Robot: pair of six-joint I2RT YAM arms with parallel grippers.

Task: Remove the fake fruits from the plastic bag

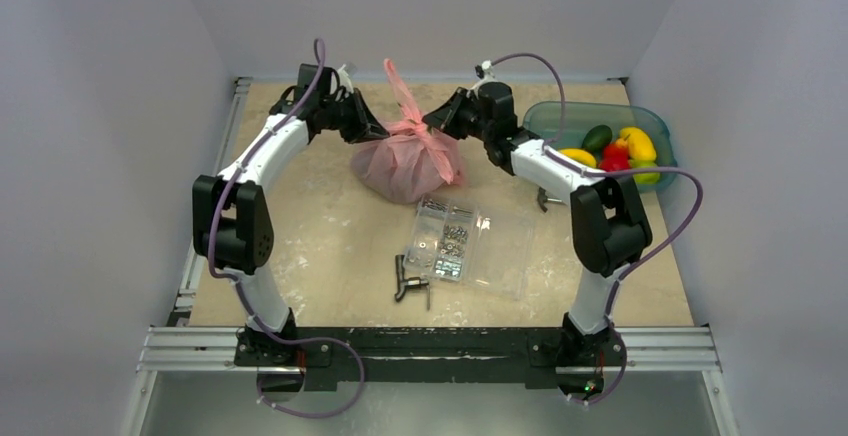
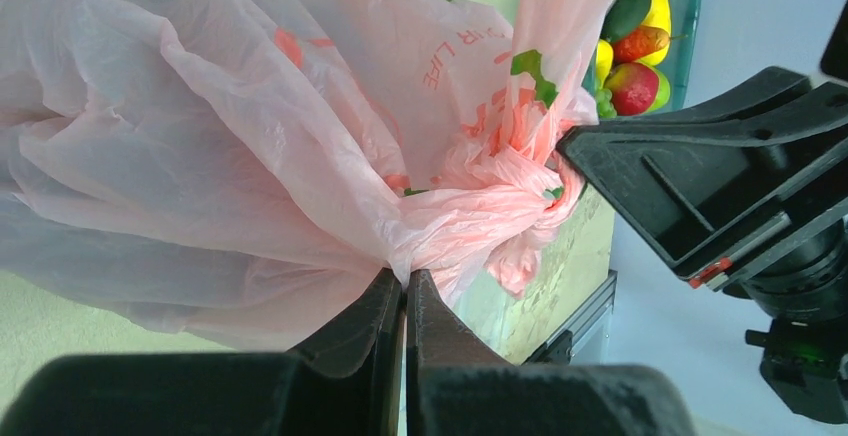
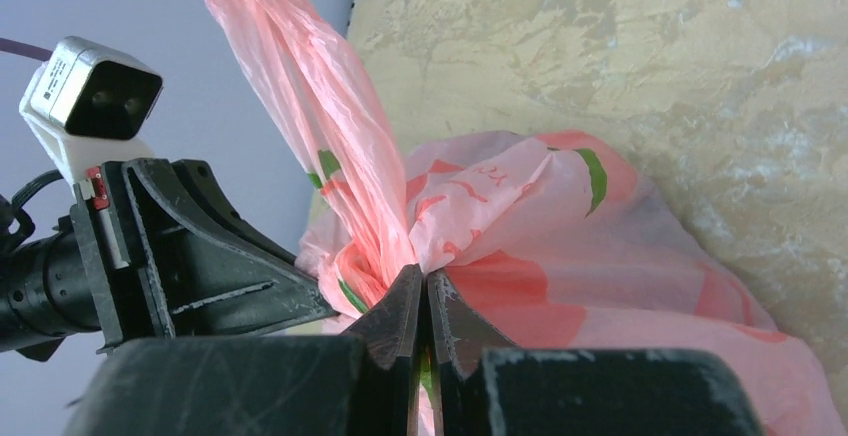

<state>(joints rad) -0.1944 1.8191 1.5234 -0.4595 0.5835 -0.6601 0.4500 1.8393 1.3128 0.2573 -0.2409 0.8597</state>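
Plastic bag [image 1: 405,166] knotted shut, your left gripper [image 2: 404,281] clamped on its film beside the knot [image 2: 500,181], your right gripper [image 3: 424,278] clenched on the bag at the knot

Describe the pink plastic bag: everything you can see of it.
The plastic bag is thin, crinkly, translucent pink film printed with red-orange peach shapes, green leaves and lettering. It sits bulging on the table, neck knotted, one handle strip sticking up. The left pincer and right pincer are each shut on film by the knot, from opposite sides. Contents cannot be made out.
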